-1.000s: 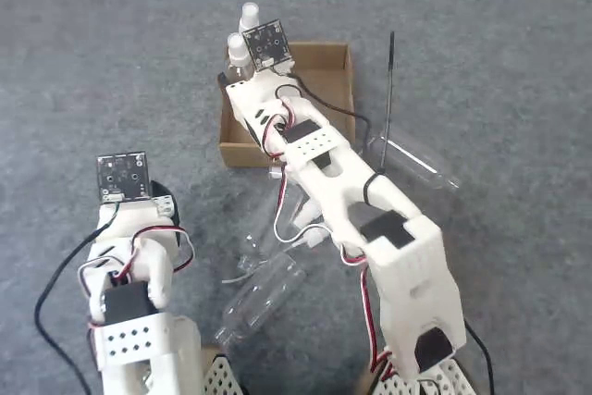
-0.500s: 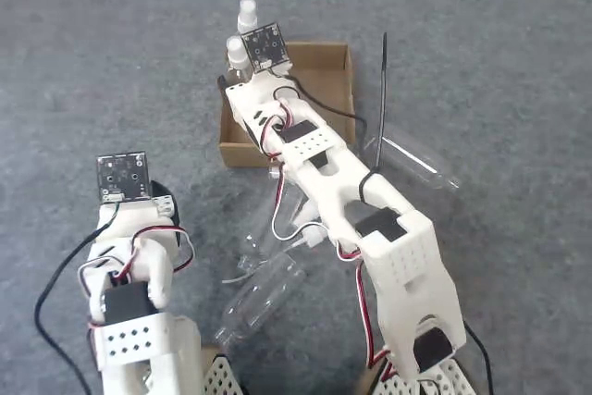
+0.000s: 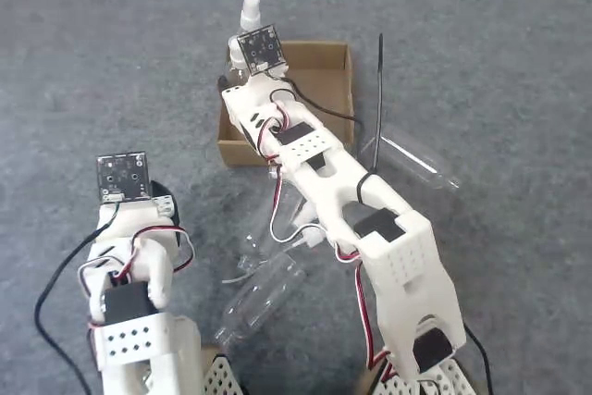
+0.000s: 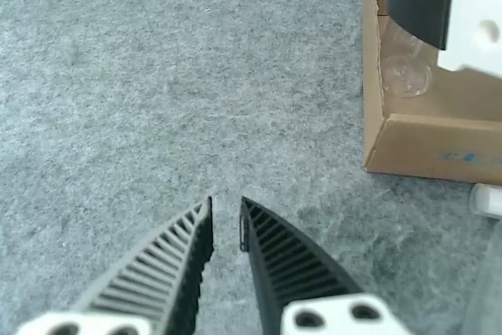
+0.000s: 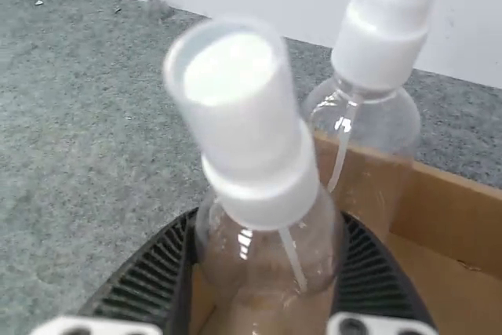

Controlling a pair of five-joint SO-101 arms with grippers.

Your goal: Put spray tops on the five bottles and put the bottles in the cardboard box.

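My right gripper (image 5: pixel 271 272) is part open around a clear bottle (image 5: pixel 263 225) capped with a white spray top (image 5: pixel 235 107). The bottle stands upright in the back left corner of the cardboard box (image 3: pixel 324 51). A second capped bottle (image 5: pixel 369 107) stands just behind it, its spray top (image 3: pixel 250 6) rising past the box's far edge. Three uncapped clear bottles lie on the grey mat: one (image 3: pixel 264 293) between the arms, one (image 3: pixel 264 233) beside the right arm, one (image 3: pixel 412 162) right of the box. My left gripper (image 4: pixel 226 213) hovers over bare mat, slightly open and holding nothing.
My right arm's black cable sticks up just right of the box. The box's near wall (image 4: pixel 431 143) faces my left gripper, with a small white piece (image 4: pixel 488 200) on the mat beside it. Grey mat stretches free to the left of the box.
My right gripper has opened around the bottle. The left arm has stayed put.
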